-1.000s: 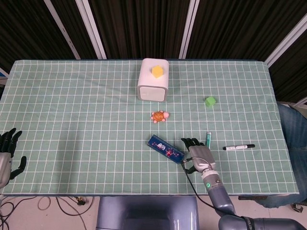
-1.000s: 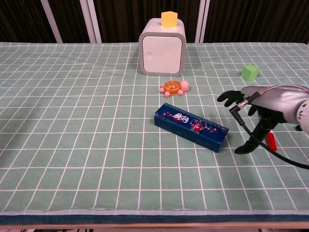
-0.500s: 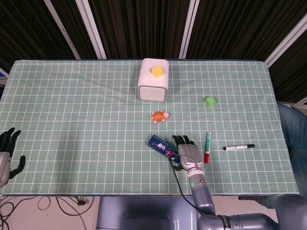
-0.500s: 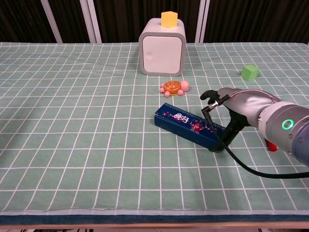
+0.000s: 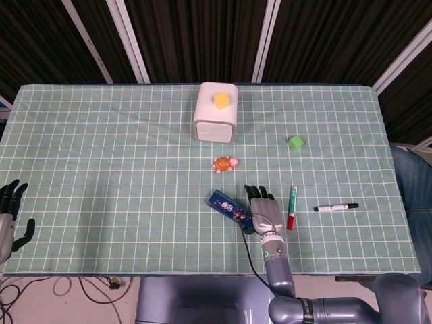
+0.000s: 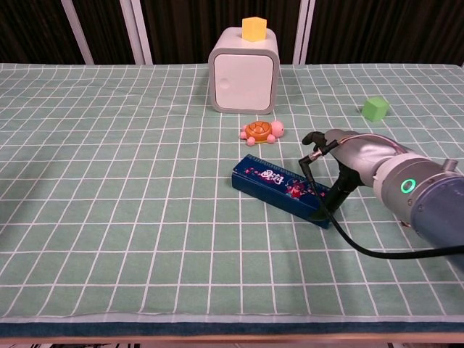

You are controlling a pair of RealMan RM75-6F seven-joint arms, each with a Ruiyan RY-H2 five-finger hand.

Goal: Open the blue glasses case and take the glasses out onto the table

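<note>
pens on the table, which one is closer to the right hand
The green-and-red pen, just beside the right hand; the black marker lies farther out.

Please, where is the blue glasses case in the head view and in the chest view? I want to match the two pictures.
Head view: the blue glasses case lies below centre, closed, its right end under the right hand.
Chest view: the case lies just right of centre, slanting down to the right, the right hand at its right end.
Shared landmark: the orange toy turtle lies just beyond the case in both.
</note>
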